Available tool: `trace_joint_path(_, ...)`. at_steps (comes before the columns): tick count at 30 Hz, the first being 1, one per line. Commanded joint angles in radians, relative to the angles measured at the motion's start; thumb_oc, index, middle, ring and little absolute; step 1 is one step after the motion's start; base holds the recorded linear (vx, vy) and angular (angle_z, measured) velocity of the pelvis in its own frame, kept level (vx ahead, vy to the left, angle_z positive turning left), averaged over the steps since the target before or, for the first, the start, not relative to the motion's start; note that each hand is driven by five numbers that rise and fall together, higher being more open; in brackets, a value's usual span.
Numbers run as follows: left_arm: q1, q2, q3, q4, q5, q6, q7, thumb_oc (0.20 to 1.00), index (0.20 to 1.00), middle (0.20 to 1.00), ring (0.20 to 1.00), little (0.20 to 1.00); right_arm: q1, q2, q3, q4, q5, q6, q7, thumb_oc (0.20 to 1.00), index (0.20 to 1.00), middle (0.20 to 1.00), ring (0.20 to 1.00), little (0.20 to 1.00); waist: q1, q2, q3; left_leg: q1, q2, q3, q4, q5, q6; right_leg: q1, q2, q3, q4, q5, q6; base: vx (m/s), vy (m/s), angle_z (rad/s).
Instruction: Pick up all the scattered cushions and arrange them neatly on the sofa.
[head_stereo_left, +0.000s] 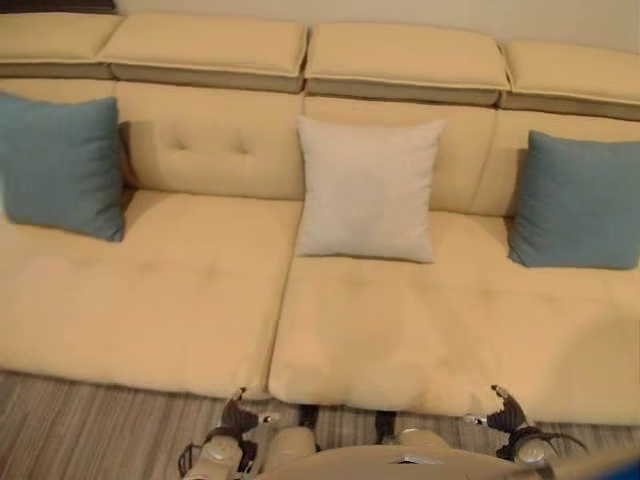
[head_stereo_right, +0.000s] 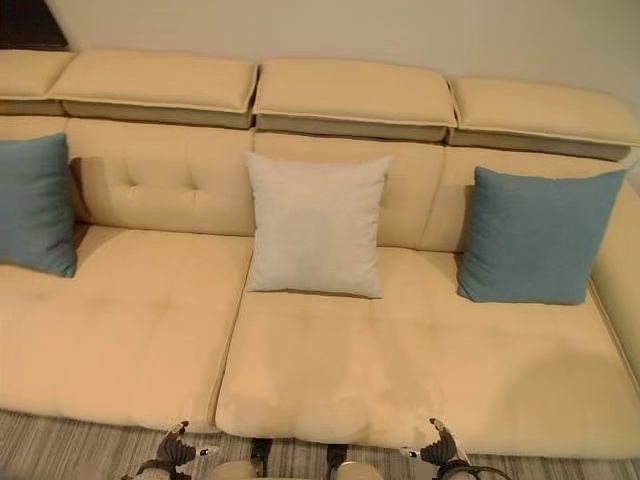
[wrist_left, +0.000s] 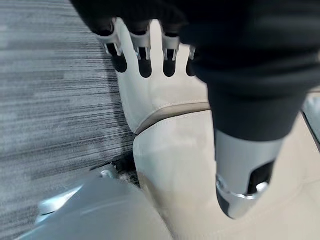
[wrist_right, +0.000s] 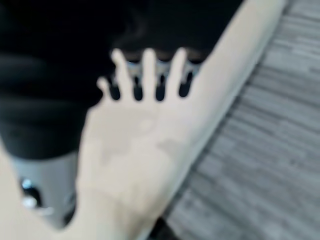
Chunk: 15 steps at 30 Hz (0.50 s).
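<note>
Three cushions lean upright against the back of the beige sofa (head_stereo_left: 150, 300). A blue cushion (head_stereo_left: 60, 165) stands at the left end, a white cushion (head_stereo_left: 368, 188) in the middle, and another blue cushion (head_stereo_left: 580, 200) at the right end. My left hand (head_stereo_left: 235, 415) hangs low at the sofa's front edge, left of centre. In its wrist view the left hand (wrist_left: 144, 60) has straight fingers and holds nothing. My right hand (head_stereo_left: 508, 410) hangs at the front edge further right. It is open and empty in its own view too (wrist_right: 160, 90).
Grey striped carpet (head_stereo_left: 90, 430) runs along the front of the sofa. A pale wall (head_stereo_right: 400, 35) stands behind the headrests, with something dark (head_stereo_right: 25, 25) at its far left.
</note>
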<state>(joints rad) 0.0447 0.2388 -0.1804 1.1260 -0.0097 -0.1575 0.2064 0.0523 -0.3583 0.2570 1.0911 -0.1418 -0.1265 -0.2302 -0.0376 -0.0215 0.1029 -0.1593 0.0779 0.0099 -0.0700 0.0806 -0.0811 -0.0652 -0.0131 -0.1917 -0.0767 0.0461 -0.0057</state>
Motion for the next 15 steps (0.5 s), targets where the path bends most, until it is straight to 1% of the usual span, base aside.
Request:
trace_joint_path(1,-0.053,0.007,0.004,0.005,0.013,-0.006,0.008,1.0,1.0,1.0,1.0,1.0,-0.044,-0.029,-0.019,-0.014,0.003,-0.003,-0.019,1.0,1.0,1.0,1.0,1.0,-0.014,-0.042,0.033,-0.002,0.029,0.037,0.211,-0.122,-0.021,-0.026,-0.071,0.009,0.104,-0.123,0.072,-0.2,0.035,0.35)
trace_joint_path(2,-0.045,0.005,0.007,-0.008,0.006,-0.006,0.004,1.0,1.0,1.0,1.0,1.0,-0.036,-0.027,-0.027,0.01,0.013,-0.002,-0.018,1.0,1.0,1.0,1.0,1.0,-0.028,-0.048,0.018,0.032,0.031,0.057,0.283,-0.179,-0.012,-0.039,-0.086,0.004,0.103,-0.106,0.073,-0.16,0.062,0.41)
trace_joint_path(4,-0.037,0.005,0.003,-0.016,0.009,-0.012,-0.003,1.0,1.0,1.0,1.0,1.0,-0.031,-0.028,-0.024,0.025,0.01,0.001,-0.009,1.0,1.0,1.0,1.0,1.0,-0.035,-0.042,0.005,0.078,0.028,0.048,0.314,-0.208,-0.011,-0.044,-0.085,0.009,0.103,-0.093,0.072,-0.14,0.11,0.28)
trace_joint_path(6,-0.037,-0.002,0.002,-0.007,0.003,-0.015,-0.006,1.0,1.0,1.0,1.0,1.0,-0.03,-0.025,-0.025,0.029,0.013,0.001,0.001,1.0,1.0,1.0,1.0,1.0,-0.044,-0.034,-0.011,0.127,0.018,0.03,0.283,-0.215,-0.02,-0.057,-0.087,0.01,0.1,-0.072,0.084,-0.1,0.159,0.21)
trace_joint_path(8,-0.041,-0.008,0.003,-0.006,-0.001,-0.015,-0.005,1.0,1.0,1.0,1.0,1.0,-0.036,-0.02,-0.02,0.052,0.005,0.005,0.003,1.0,1.0,1.0,1.0,1.0,-0.043,-0.029,-0.016,0.145,0.003,0.023,0.238,-0.253,-0.015,-0.069,-0.094,0.01,0.096,-0.055,0.1,-0.12,0.195,0.17)
trace_joint_path(9,-0.045,-0.01,0.0,-0.003,0.001,-0.017,-0.006,1.0,1.0,1.0,1.0,1.0,-0.043,-0.016,-0.018,0.053,0.003,0.008,0.007,1.0,1.0,1.0,1.0,1.0,-0.043,-0.028,-0.016,0.162,-0.007,0.025,0.205,-0.268,-0.008,-0.081,-0.101,0.013,0.1,-0.036,0.109,-0.15,0.219,0.01)
trace_joint_path(10,-0.05,-0.012,-0.001,0.004,0.003,-0.016,-0.008,1.0,1.0,1.0,1.0,1.0,-0.049,-0.012,-0.016,0.053,0.001,0.011,0.007,1.0,1.0,1.0,1.0,1.0,-0.043,-0.029,-0.015,0.171,-0.013,0.027,0.185,-0.272,-0.002,-0.09,-0.107,0.016,0.101,-0.021,0.117,-0.14,0.216,-0.11)
trace_joint_path(13,-0.059,-0.008,-0.012,0.016,0.022,-0.014,-0.017,1.0,1.0,1.0,1.0,1.0,-0.061,0.001,-0.008,0.058,-0.007,0.022,0.014,1.0,1.0,1.0,1.0,1.0,-0.038,-0.04,-0.011,0.182,-0.04,0.041,0.163,-0.288,0.024,-0.121,-0.134,0.022,0.102,0.025,0.142,-0.15,0.236,-0.28)
trace_joint_path(15,-0.066,-0.006,-0.02,0.03,0.036,-0.014,-0.014,1.0,1.0,1.0,1.0,1.0,-0.072,0.009,0.004,0.063,-0.018,0.029,0.017,1.0,1.0,1.0,1.0,1.0,-0.028,-0.056,0.002,0.174,-0.071,0.028,0.177,-0.298,0.041,-0.143,-0.156,0.033,0.1,0.063,0.167,-0.15,0.216,-0.34)
